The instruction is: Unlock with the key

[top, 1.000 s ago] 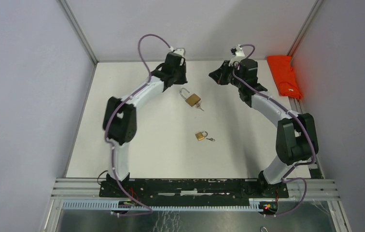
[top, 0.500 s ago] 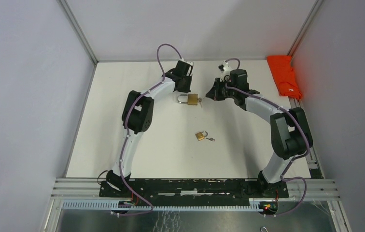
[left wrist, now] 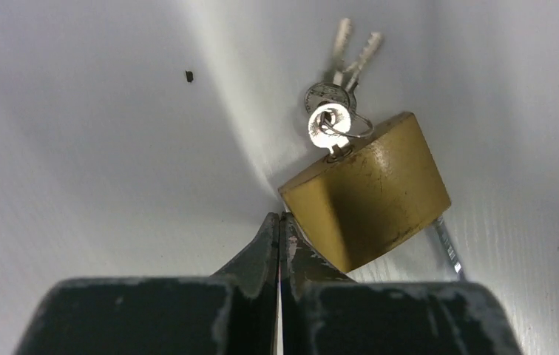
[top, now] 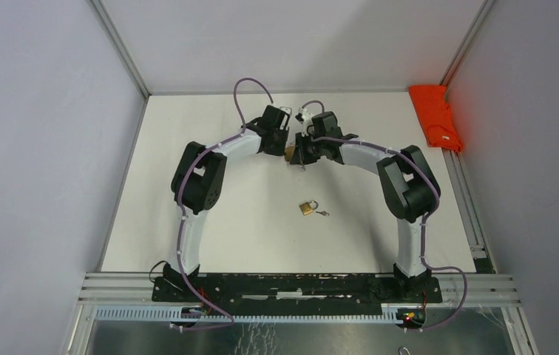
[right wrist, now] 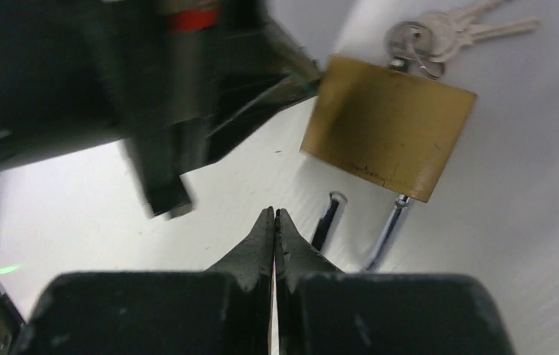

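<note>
A: Left wrist view: left jaws pressed together, gripping nothing, tip touching a corner of the brass padlock (left wrist: 365, 192) at mid-frame, probably bracing it on the tabletop (left wrist: 77, 111).
B: Right jaws?
A: Pressed together too (empty), just below the shackle (right wrist: 391, 222). The key (left wrist: 330, 124) sits in the keyhole, upper centre, with nothing gripping it.

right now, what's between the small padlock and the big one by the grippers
Only bare table between the small padlock and the big padlock, as the top view shows.
</note>
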